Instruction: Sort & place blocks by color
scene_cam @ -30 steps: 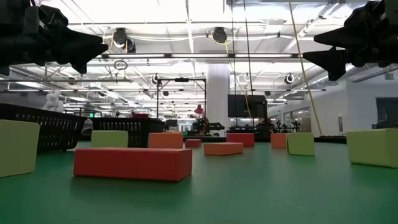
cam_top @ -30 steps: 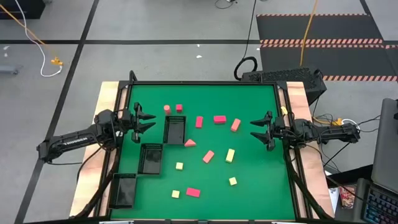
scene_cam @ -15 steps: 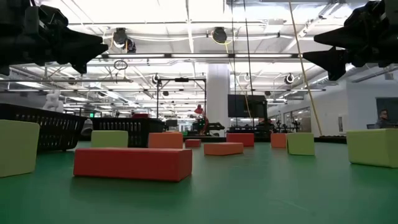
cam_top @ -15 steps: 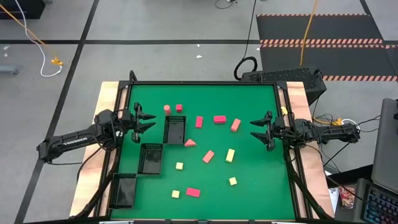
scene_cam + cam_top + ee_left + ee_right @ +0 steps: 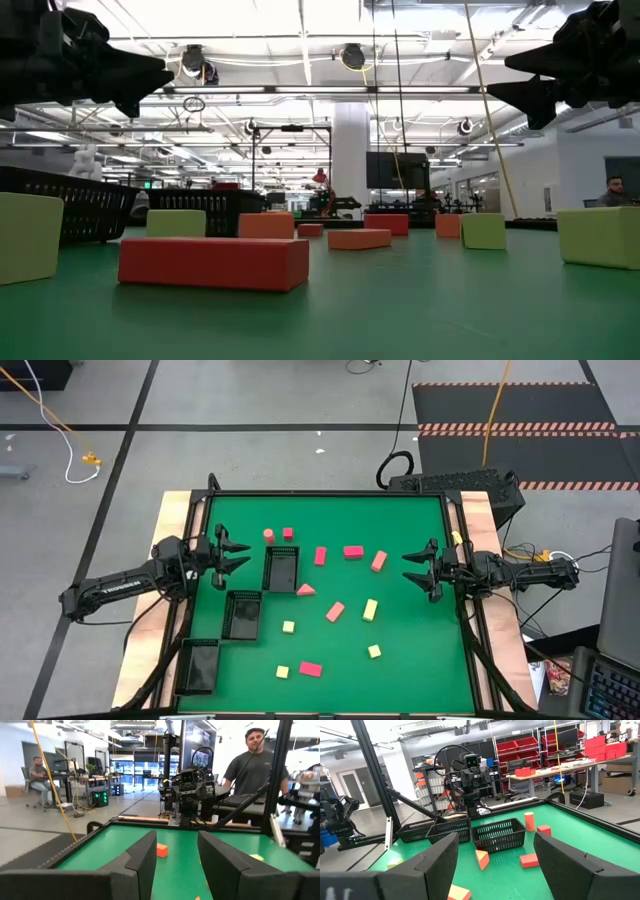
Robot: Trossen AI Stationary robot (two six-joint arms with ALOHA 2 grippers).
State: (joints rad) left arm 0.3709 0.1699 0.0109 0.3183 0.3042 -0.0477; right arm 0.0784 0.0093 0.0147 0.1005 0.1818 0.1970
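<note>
Green mat [image 5: 400, 630] carried the blocks [image 5: 335, 611], scattered loose across its middle and none inside a tray. Magenta-red pieces lay at the far centre [image 5: 353, 551] and near the front edge [image 5: 311, 669]; yellow cubes [image 5: 288, 627] sat in the front half; salmon bars [image 5: 379, 561] lay between them, and a wedge [image 5: 305, 590] rested just beside the farthest mesh tray. Three black mesh trays [image 5: 281, 568] stepped diagonally down the left side. Left gripper [image 5: 238, 555] hovered above the left edge, fingers spread, holding nothing. Right gripper [image 5: 413, 571] hovered at the right edge, fingers likewise spread and empty. Both were well apart from any block. Person [image 5: 254, 762] stood beyond the table in the left wrist view
</note>
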